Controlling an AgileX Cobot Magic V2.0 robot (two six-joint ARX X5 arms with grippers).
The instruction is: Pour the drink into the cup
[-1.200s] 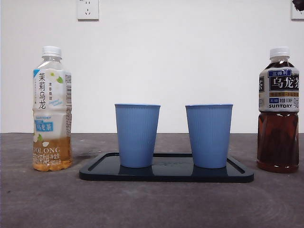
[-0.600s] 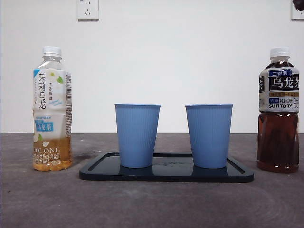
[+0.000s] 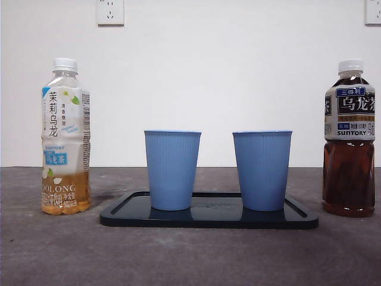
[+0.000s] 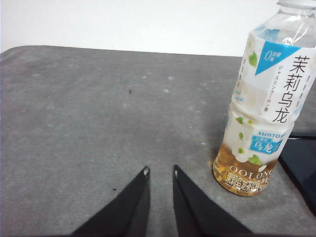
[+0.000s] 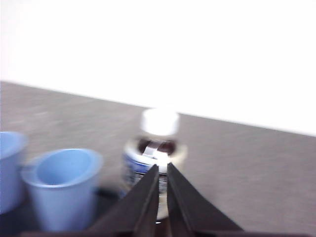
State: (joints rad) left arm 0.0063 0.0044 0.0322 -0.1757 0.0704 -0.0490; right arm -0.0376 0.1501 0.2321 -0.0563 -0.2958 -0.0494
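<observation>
A dark oolong tea bottle [image 3: 349,149] with a white cap stands at the right of the table. At the left stands a pale jasmine oolong bottle [image 3: 65,143], about a quarter full. Two blue cups [image 3: 172,170] [image 3: 262,170] stand upright on a black tray [image 3: 208,221] between them. My right gripper [image 5: 162,165] is shut and empty, hanging above and in front of the dark bottle [image 5: 155,143], with a cup [image 5: 64,182] beside it. My left gripper [image 4: 161,169] is shut and empty over bare table, apart from the pale bottle [image 4: 264,108]. Neither gripper shows in the front view.
A grey table surface [image 3: 190,256] runs in front of the tray. White wall behind carries two power outlets [image 3: 110,12] at the top. The tray's corner [image 4: 301,163] shows next to the pale bottle in the left wrist view.
The black arm tip at the front view's top right corner has gone out of view. The right wrist view is blurred. Bottles, cups and tray have not moved.
</observation>
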